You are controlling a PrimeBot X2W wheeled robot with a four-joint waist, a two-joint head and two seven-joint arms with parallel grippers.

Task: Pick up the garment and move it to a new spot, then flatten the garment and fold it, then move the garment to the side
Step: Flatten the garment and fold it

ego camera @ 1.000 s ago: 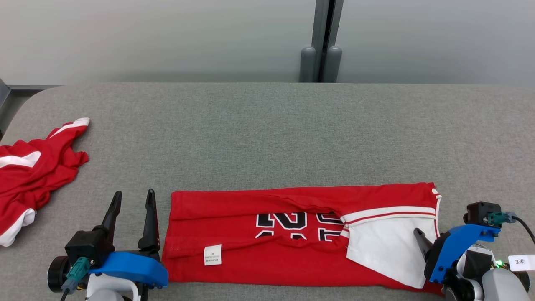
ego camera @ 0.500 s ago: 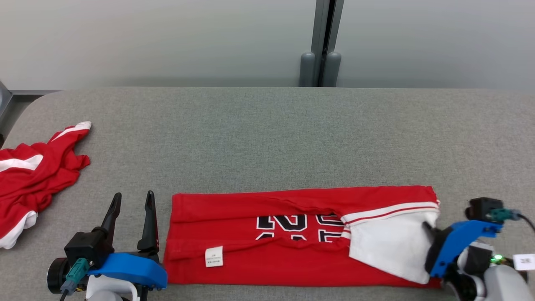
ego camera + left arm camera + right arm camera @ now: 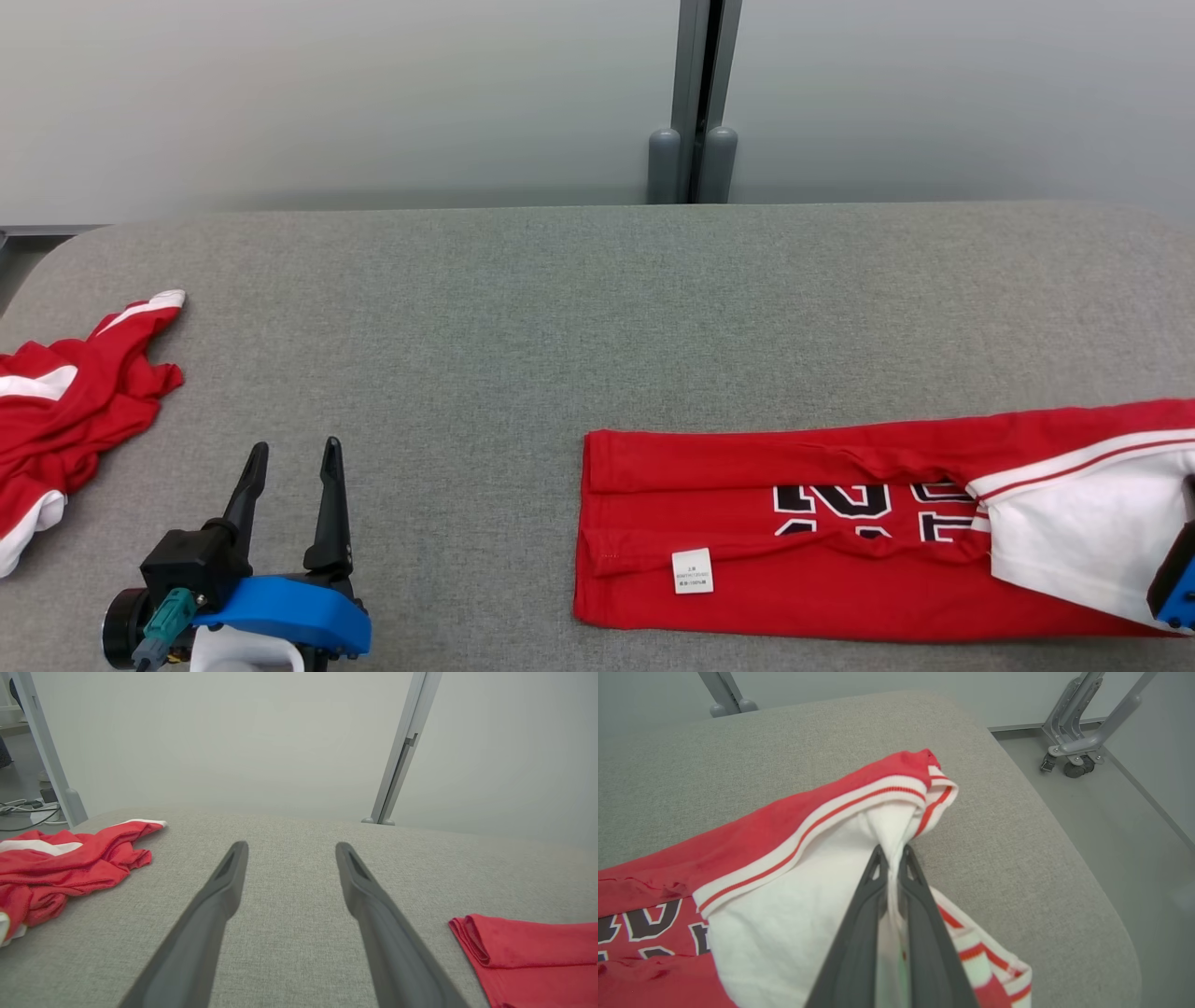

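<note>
As the folded red jersey (image 3: 822, 532) lies in a long band along the near edge of the grey padded table (image 3: 467, 308), its long axis runs left to right, and its right end passes the head view's right edge

- Grip: right gripper (image 3: 891, 851) is pinched shut on the white fabric at that right end, just under the red-and-white striped trim (image 3: 808, 826). The cloth is drawn up into a small peak between the two dark fingers
- Key relation: the jersey trails away leftward from the closed right gripper, so a pull to the robot's right would likely drag it lengthwise along its own axis toward the table's rounded corner
- Left gripper (image 3: 294, 453): fingers spread wide, holding nothing, resting low at the near left. The jersey's folded hem end (image 3: 472, 933) lies off to its right, well apart. It is the nearer arm to that end but has no contact
- Writing: small white care label (image 3: 693, 571) near the hem, print too small to read. Black, white-edged numerals or letters (image 3: 868, 504) are half buried in the fold and not legible
- Outward: a second red-and-white garment (image 3: 65, 411) lies crumpled at the far left, well clear
- Behind the table, a grey upright post (image 3: 695, 103) against a pale wall; a castored frame (image 3: 1078, 751) stands on the floor past the right corner
</note>
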